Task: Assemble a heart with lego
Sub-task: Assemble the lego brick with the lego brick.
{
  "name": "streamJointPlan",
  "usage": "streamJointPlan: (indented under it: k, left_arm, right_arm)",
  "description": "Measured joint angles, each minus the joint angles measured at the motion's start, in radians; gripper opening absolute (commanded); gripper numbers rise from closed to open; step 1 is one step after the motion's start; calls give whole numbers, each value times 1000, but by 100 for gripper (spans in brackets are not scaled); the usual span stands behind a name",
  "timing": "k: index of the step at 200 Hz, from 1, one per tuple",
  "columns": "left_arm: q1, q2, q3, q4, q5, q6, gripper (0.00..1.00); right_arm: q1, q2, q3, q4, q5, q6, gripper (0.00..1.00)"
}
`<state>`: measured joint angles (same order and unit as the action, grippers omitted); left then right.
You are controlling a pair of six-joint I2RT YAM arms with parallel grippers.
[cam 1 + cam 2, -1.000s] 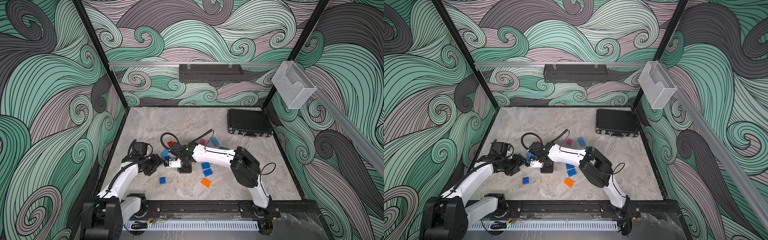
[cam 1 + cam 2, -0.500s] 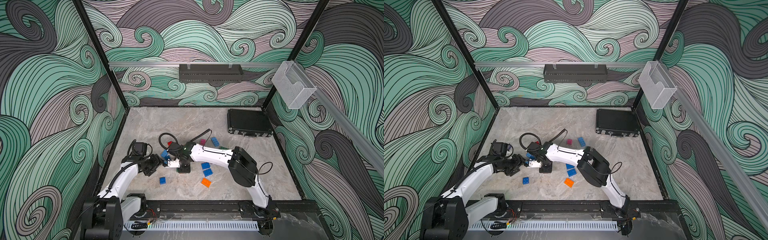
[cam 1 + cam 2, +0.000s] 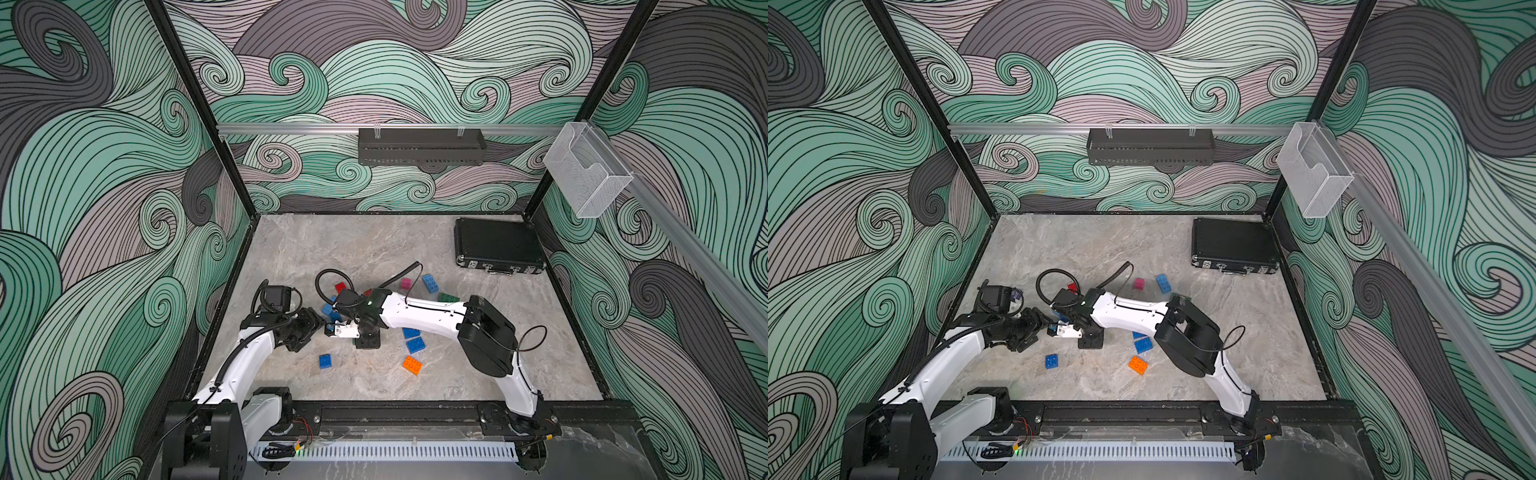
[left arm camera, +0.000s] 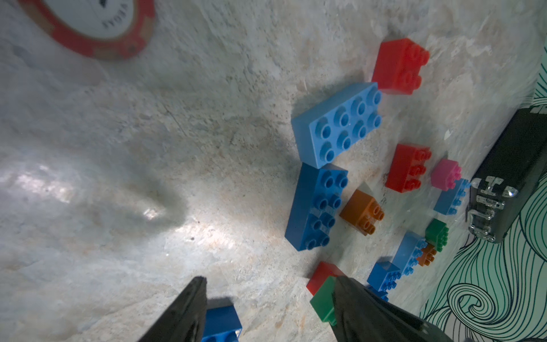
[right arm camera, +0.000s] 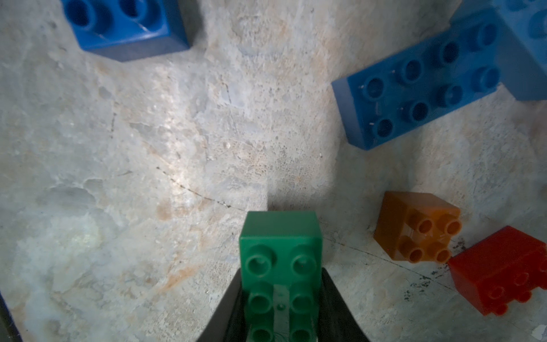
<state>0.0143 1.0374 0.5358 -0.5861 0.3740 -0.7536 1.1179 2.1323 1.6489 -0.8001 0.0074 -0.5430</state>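
Note:
The lego lies loose on the marble floor. In the right wrist view my right gripper (image 5: 281,275) is shut on a green oblong brick (image 5: 280,245), studs facing the camera, just above the floor. My left gripper (image 4: 269,281) is open with nothing held between its fingers. That green brick (image 4: 322,299) shows beside one left finger, a red brick (image 4: 321,275) just behind it, and a dark blue brick (image 4: 222,322) by the other finger. Beyond lie a dark blue oblong (image 4: 318,207), a light blue oblong (image 4: 337,124), an orange square (image 4: 361,211), two red bricks (image 4: 407,167) and a pink one (image 4: 445,174).
A black case (image 3: 496,245) lies at the back right. A red-rimmed round disc (image 4: 88,26) rests on the floor beyond the left gripper. In a top view an orange brick (image 3: 412,365) and blue bricks (image 3: 325,360) sit toward the front. Patterned walls enclose three sides.
The right arm has stayed nearly still, still holding the green brick. The left arm has hardly moved.

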Motion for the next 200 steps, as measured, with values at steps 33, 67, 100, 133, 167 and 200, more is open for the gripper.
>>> streamJointPlan:
  k: [33, 67, 100, 133, 167, 200]
  left_arm:
    - [5, -5, -2, 0, 0, 0, 68]
    - [7, -5, -2, 0, 0, -1, 68]
    - [11, -5, -2, 0, 0, -2, 68]
    - [12, -5, -2, 0, 1, -3, 68]
    - [12, -5, -2, 1, 5, -3, 68]
    - [12, -5, -2, 5, 22, -3, 68]
  right_arm:
    - [-23, -2, -5, 0, -61, 0, 31]
    - [-45, 24, 31, -39, -106, 2, 31]
    - [-45, 31, 48, -57, -105, 8, 31]
    - [-44, 30, 50, -61, -101, 19, 32]
    - [-49, 14, 42, -82, -96, 23, 32]
    - [-66, -39, 12, -96, -95, 24, 35]
